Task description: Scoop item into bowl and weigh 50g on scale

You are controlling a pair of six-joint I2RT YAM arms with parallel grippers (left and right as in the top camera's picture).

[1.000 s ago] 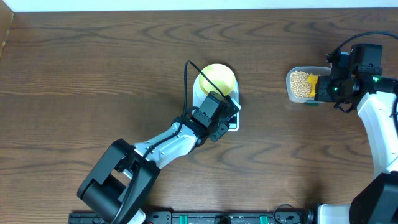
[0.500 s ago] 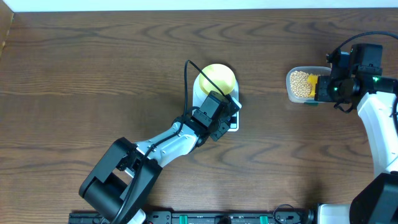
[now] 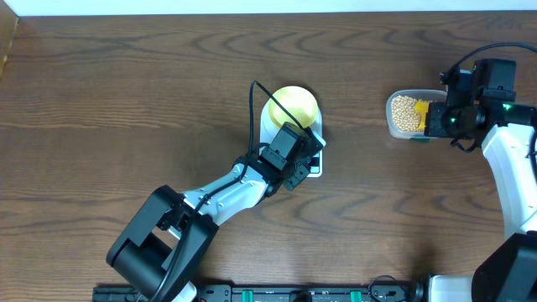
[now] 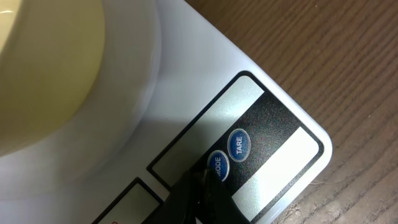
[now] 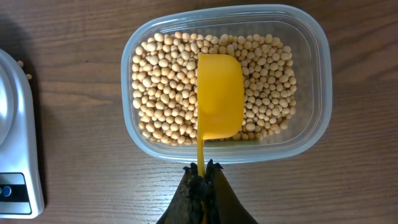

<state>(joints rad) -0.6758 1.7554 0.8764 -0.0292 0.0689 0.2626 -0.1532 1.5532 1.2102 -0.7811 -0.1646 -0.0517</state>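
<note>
Many beans (image 5: 165, 81) around end effector's (image 5: 202, 169) scoop (image 5: 219, 93).

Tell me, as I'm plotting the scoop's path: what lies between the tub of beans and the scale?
Bare table, in the overhead view, between tub and scale. The right wrist view adds a stray bean or two beside the scale.

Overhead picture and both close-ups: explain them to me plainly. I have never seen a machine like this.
Two robot arms work at a wooden table. The overhead picture looks straight down; each close-up comes from a camera on one arm's wrist. The left pincer is shut, its tip at the MODE button of a white scale, which carries a pale-yellow bowl. The right pincer is shut on the handle of a yellow scoop resting on beans in a clear tub.
</note>
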